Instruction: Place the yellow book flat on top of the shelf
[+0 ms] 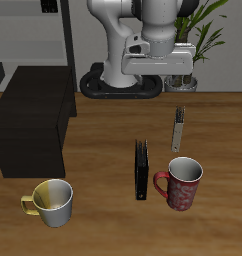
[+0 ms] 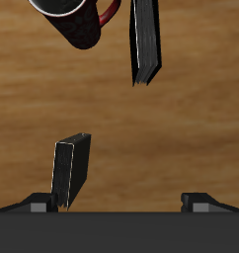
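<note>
Gripper [image 1: 159,74] hangs above the table's back part, fingers spread, nothing between them. Yellow book [image 1: 178,129] stands upright on the table [image 1: 103,150] below it, apart from the black book [image 1: 142,169] and red mug [image 1: 181,183]. Shelf [image 1: 33,125] sits well away.

yellow book [image 2: 71,173] upright on table [image 2: 191,119], black book [image 2: 144,42], red mug [image 2: 77,22]

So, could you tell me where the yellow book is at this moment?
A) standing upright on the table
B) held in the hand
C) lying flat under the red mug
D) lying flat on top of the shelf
A: the yellow book stands on edge on the wooden table, behind the red mug, apart from the shelf and the hand above it.
</note>
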